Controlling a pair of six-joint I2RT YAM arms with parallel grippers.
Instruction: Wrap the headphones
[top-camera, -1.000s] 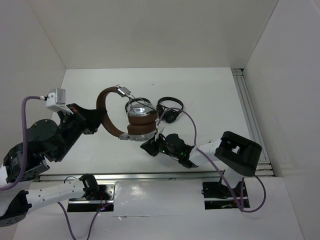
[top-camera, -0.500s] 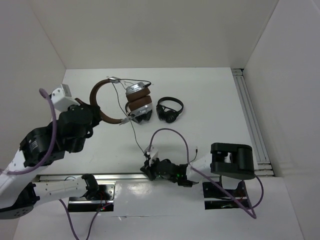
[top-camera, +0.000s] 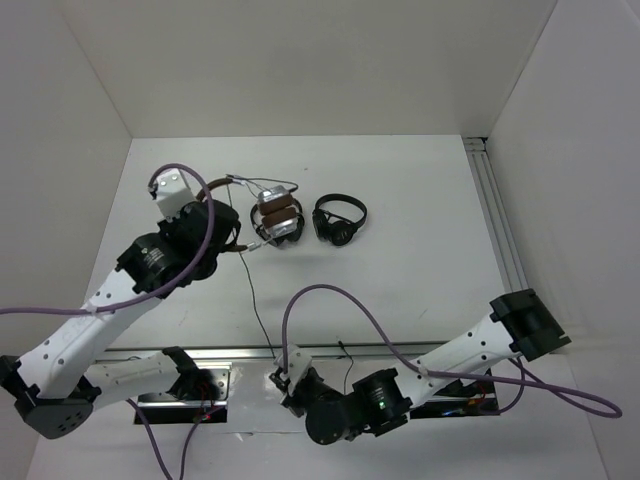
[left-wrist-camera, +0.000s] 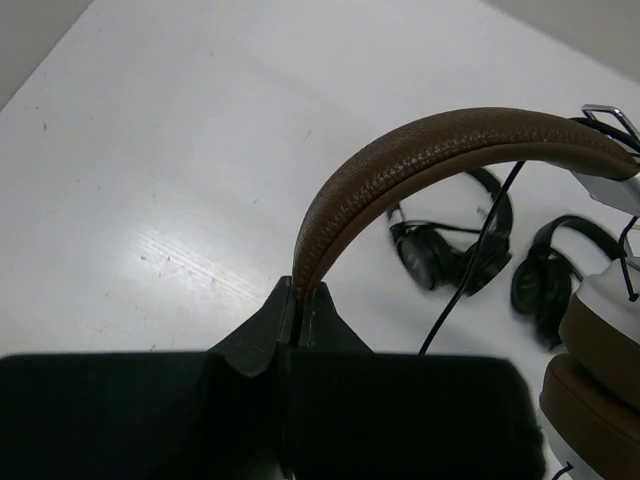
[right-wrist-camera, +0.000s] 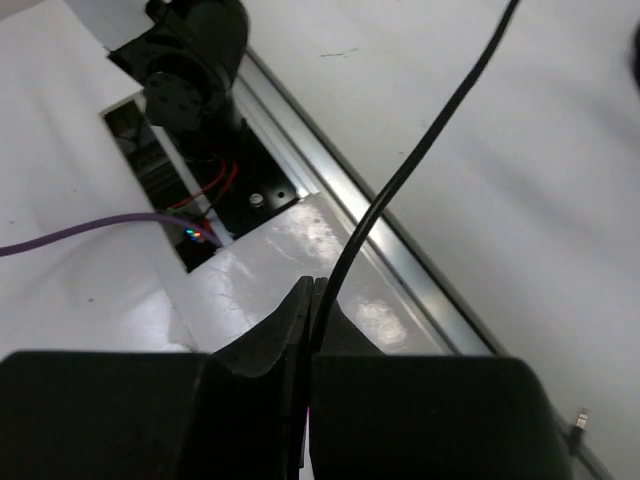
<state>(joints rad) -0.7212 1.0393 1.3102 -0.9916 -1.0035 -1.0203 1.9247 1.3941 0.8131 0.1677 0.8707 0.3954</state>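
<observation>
The headphones (top-camera: 276, 218), with brown headband (left-wrist-camera: 450, 145), brown cushions (left-wrist-camera: 598, 345) and silver earcups, hang above the far middle of the table. My left gripper (top-camera: 226, 228) is shut on the headband's middle. The thin black cable (top-camera: 256, 300) runs taut from the earcups toward the near edge. My right gripper (top-camera: 286, 374) is shut on the cable (right-wrist-camera: 420, 160), with its jaws (right-wrist-camera: 314, 300) over the white base plate past the front rail (right-wrist-camera: 400, 255). The cable also crosses the left wrist view (left-wrist-camera: 470, 275).
A small black headphone (top-camera: 340, 218) lies just right of the brown pair; the left wrist view shows two black ones (left-wrist-camera: 445, 255) (left-wrist-camera: 555, 275). An arm-base motor (right-wrist-camera: 190, 60) and a purple lead (right-wrist-camera: 90, 232) sit near the right gripper. White walls enclose the table; a rail (top-camera: 500, 230) runs along the right.
The left arm lowered the headphones. The right gripper pulled the cable toward me, from the table's front edge to past the rail, drawing it straight.
</observation>
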